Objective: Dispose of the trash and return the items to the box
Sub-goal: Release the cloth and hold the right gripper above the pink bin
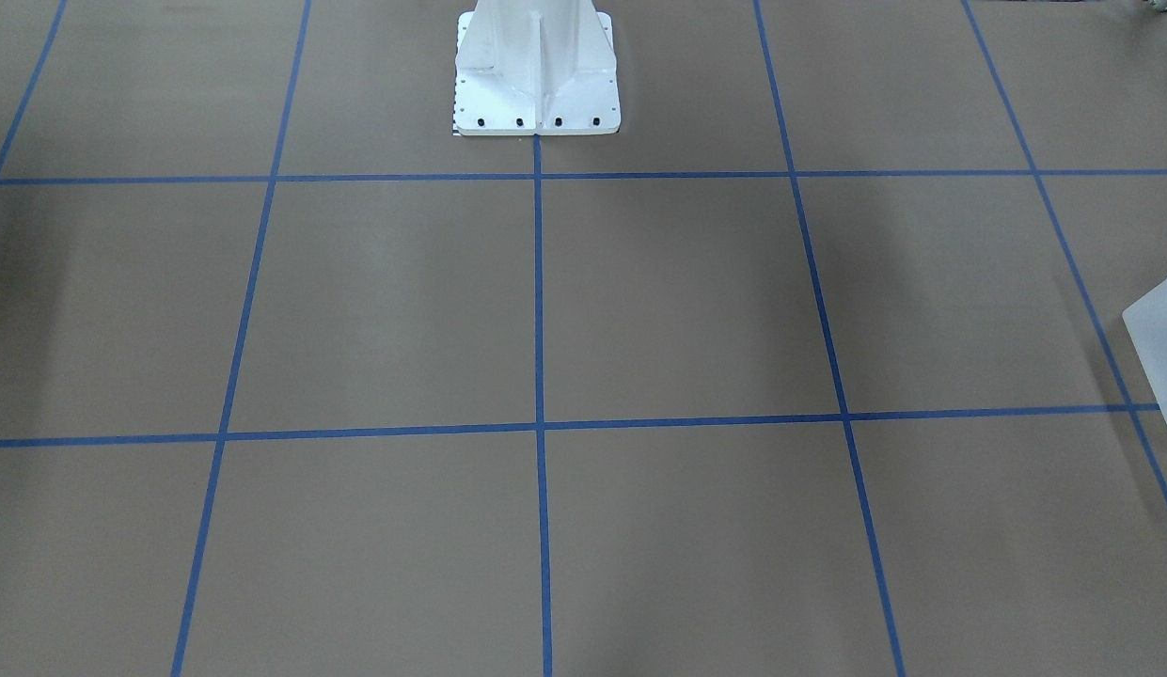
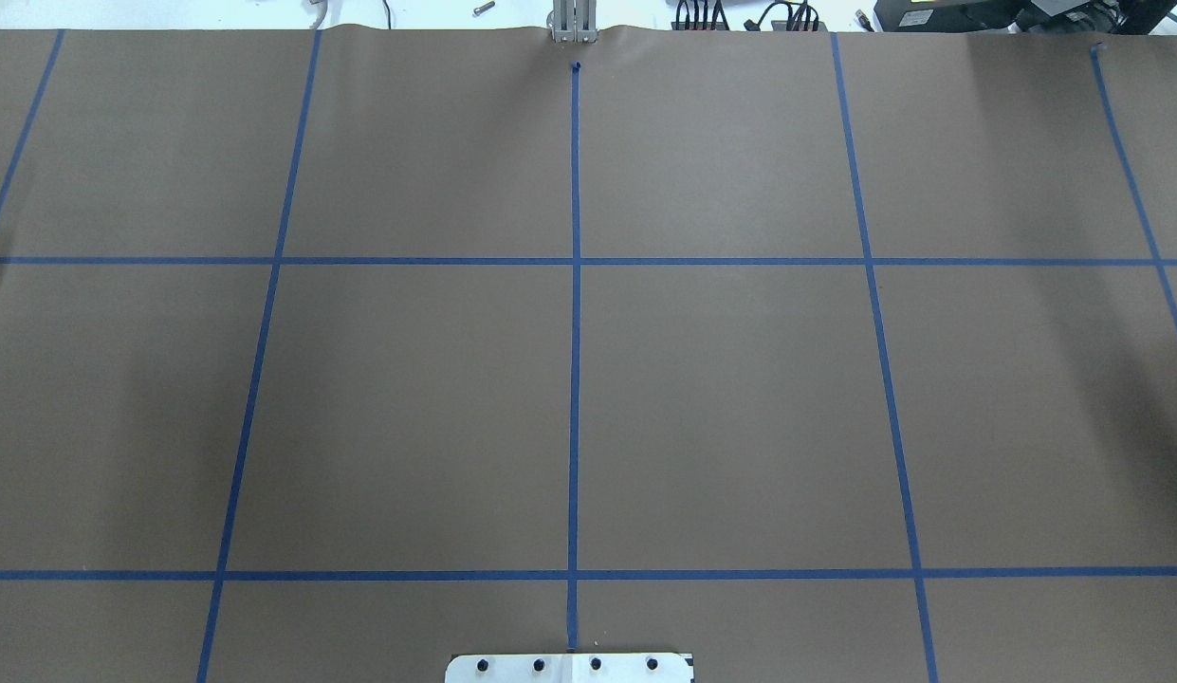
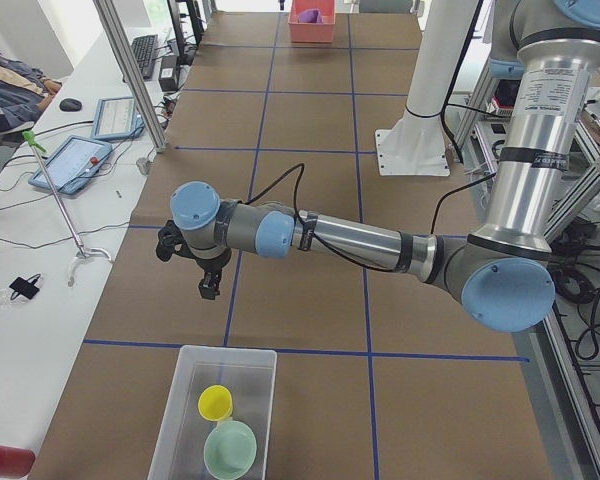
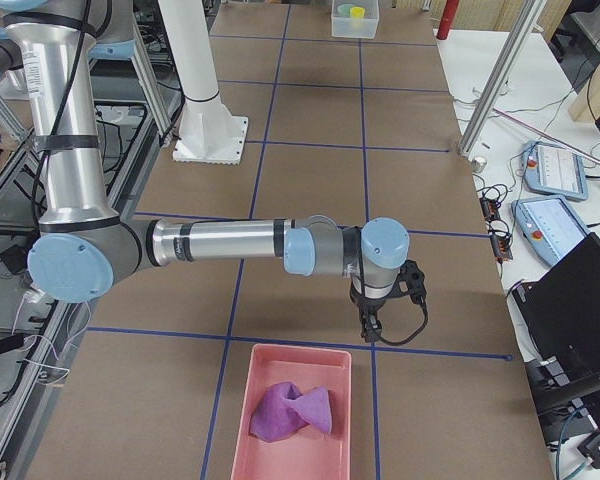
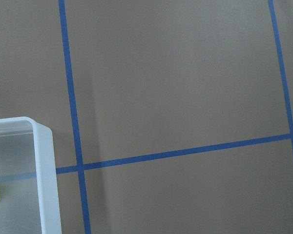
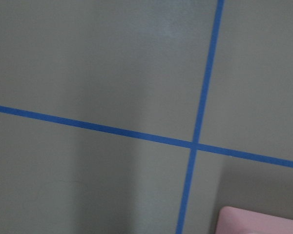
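Observation:
The translucent whitish box (image 3: 180, 420) stands at the table's left end and holds a yellow cup (image 3: 215, 403) and a pale green bowl (image 3: 230, 449). Its corner shows in the left wrist view (image 5: 43, 161) and at the front-facing view's right edge (image 1: 1157, 329). My left gripper (image 3: 209, 290) hangs above the table just short of the box. My right gripper (image 4: 368, 332) hangs just short of a pink tray (image 4: 242, 420) holding a crumpled purple cloth (image 4: 292, 410). Both grippers show only in the side views, and both are open.
The brown table cover carries a grid of blue tape lines (image 2: 575, 332). The white robot base (image 1: 536, 70) stands mid-table at the robot's side. Metal frame posts (image 4: 495, 85), tablets and cables lie along the operators' side. The pink tray's corner shows in the right wrist view (image 6: 263, 222).

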`<state>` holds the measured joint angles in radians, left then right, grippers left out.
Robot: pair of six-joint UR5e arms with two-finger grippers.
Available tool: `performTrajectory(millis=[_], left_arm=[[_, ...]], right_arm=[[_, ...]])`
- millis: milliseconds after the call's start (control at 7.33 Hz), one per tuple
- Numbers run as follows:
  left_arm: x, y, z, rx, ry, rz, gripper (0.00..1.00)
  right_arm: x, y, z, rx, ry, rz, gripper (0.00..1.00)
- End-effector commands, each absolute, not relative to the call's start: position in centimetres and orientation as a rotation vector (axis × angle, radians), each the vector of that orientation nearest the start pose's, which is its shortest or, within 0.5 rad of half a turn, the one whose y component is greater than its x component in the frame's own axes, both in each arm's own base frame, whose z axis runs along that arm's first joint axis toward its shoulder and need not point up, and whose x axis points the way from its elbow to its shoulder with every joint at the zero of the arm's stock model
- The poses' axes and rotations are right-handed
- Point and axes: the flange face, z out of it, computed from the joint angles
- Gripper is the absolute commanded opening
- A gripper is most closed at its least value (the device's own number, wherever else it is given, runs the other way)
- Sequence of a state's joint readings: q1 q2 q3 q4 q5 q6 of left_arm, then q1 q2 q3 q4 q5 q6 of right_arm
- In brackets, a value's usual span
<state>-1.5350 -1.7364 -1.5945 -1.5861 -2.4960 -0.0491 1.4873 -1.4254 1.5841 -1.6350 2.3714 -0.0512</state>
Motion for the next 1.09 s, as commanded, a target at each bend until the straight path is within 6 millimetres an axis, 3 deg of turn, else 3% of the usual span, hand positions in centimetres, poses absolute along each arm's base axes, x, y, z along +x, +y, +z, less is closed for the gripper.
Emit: performTrajectory(millis=[0, 409, 545, 955], left_arm=[[-4.3, -55.8, 55.6, 0.164, 0.926, 0.069, 0.98], [-4.3, -55.3, 56.3, 0.152, 0.925, 0.06, 0.98], [-4.6, -54.9, 54.8, 0.173, 0.924, 0.051, 0.98], [-4.9, -54.1, 53.8, 0.191, 0.924, 0.05, 0.98]], right_arm=[[-0.7, -56.7, 55.0, 0.097, -0.833, -0.18, 1.0], [-0.6, -56.5, 55.5, 0.094, -0.817, -0.188, 1.0], [-0.6, -56.4, 56.0, 0.085, -0.817, -0.184, 1.0], [-0.1, -55.8, 56.3, 0.088, -0.809, -0.178, 1.0]])
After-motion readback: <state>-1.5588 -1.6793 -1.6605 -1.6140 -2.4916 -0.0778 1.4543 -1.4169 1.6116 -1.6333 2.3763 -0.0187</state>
